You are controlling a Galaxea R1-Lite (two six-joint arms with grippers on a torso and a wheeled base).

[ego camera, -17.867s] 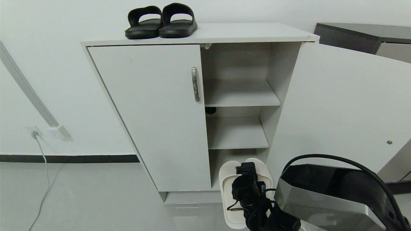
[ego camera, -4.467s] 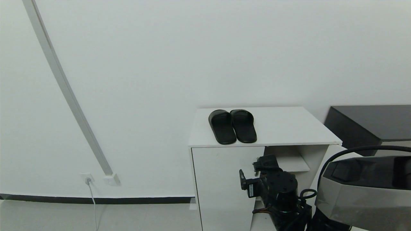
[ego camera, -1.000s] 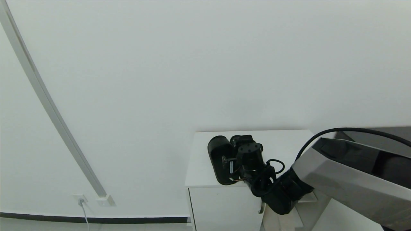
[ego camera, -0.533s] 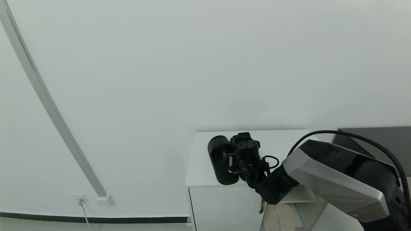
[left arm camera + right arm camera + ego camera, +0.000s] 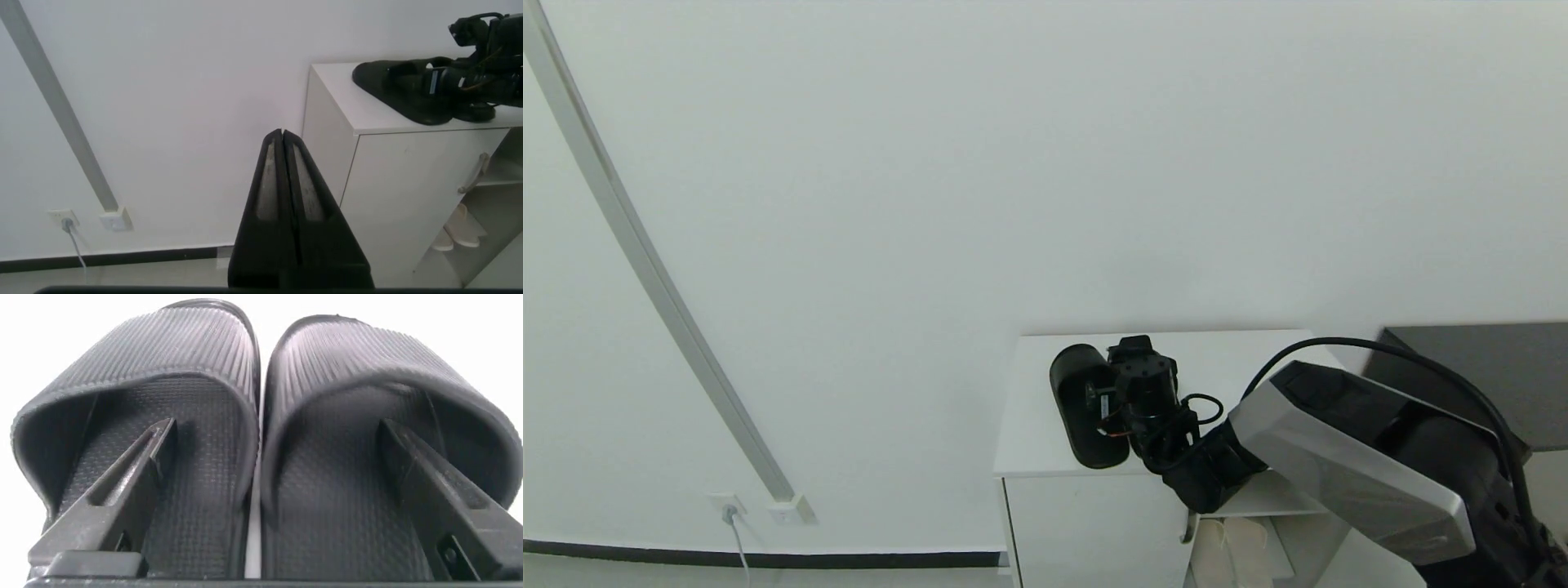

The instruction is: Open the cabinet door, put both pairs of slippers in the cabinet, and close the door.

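A pair of black slippers [image 5: 1081, 408] lies on the white cabinet's top [image 5: 1250, 359], near its front left corner. My right gripper [image 5: 1131, 353] hovers over the pair and hides one slipper. In the right wrist view the right gripper [image 5: 275, 429] is open wide, one finger [image 5: 122, 498] inside the strap of one slipper [image 5: 155, 376] and the other finger [image 5: 425, 490] inside the second slipper [image 5: 351, 384]. White slippers [image 5: 1233, 543] lie on a shelf inside the cabinet. My left gripper [image 5: 283, 135] is shut on nothing, well off to the cabinet's left.
The cabinet's left door [image 5: 1094, 531] is closed, with a metal handle [image 5: 474, 171] at its inner edge; the right side stands open. A dark desk [image 5: 1470, 367] sits to the right. A wall socket with a cable [image 5: 727, 510] is at lower left.
My right arm has pushed a little further forward and left over the black slippers. The slippers have stayed in place.
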